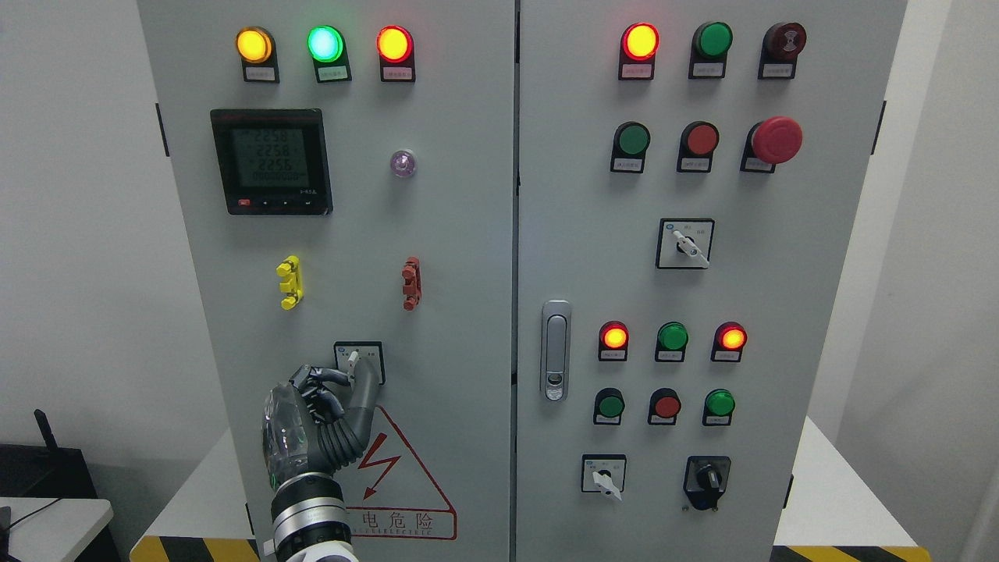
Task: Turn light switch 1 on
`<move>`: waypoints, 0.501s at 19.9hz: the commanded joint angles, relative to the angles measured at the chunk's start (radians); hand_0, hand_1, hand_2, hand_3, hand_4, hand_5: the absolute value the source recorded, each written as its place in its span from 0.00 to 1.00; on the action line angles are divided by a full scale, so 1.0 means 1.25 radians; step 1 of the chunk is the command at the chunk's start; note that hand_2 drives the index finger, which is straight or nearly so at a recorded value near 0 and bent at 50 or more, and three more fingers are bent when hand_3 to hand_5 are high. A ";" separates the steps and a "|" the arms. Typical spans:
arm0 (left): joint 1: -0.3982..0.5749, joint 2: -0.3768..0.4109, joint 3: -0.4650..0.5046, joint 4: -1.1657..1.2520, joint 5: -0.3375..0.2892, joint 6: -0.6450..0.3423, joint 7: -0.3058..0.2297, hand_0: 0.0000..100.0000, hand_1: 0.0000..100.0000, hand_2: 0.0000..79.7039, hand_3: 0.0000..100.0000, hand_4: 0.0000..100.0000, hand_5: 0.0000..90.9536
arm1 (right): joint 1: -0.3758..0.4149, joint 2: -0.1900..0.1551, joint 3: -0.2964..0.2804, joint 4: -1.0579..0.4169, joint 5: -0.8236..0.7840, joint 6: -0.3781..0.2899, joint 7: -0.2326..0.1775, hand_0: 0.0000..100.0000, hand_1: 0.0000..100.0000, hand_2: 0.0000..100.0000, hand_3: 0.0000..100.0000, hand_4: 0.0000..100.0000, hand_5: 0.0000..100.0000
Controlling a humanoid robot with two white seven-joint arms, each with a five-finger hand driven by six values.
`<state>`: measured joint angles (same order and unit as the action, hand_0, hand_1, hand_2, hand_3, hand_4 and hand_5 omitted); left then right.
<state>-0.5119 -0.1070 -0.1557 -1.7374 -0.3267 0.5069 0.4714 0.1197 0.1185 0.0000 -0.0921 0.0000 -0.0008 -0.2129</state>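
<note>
Light switch 1 [358, 362] just above left hand [324, 410]; fingers pinch its white knob, grip closed.

The left hand [320, 410] rises from the bottom edge against the grey cabinet [468, 312], its fingers [355, 394] curled around the white lever of the rotary switch [359, 363] on the left door. Directly below that switch sits the red hazard triangle [398, 484]; above it to the left is a yellow clip [289, 282], above it to the right a red clip [410, 283], and higher up the digital meter [271, 161]
</note>
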 commanded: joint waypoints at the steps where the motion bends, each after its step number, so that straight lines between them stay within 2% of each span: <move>1: 0.000 -0.002 -0.003 0.000 0.000 -0.001 0.000 0.36 0.49 0.75 0.99 0.98 0.95 | 0.000 0.000 0.018 0.000 0.004 0.001 0.000 0.12 0.39 0.00 0.00 0.00 0.00; 10: 0.002 -0.004 -0.002 -0.002 -0.001 0.001 0.000 0.45 0.43 0.76 0.99 0.98 0.95 | 0.000 0.000 0.018 0.000 0.004 0.001 0.000 0.12 0.39 0.00 0.00 0.00 0.00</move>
<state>-0.5107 -0.1090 -0.1578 -1.7379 -0.3276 0.5076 0.4724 0.1197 0.1185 0.0000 -0.0920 0.0000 -0.0008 -0.2129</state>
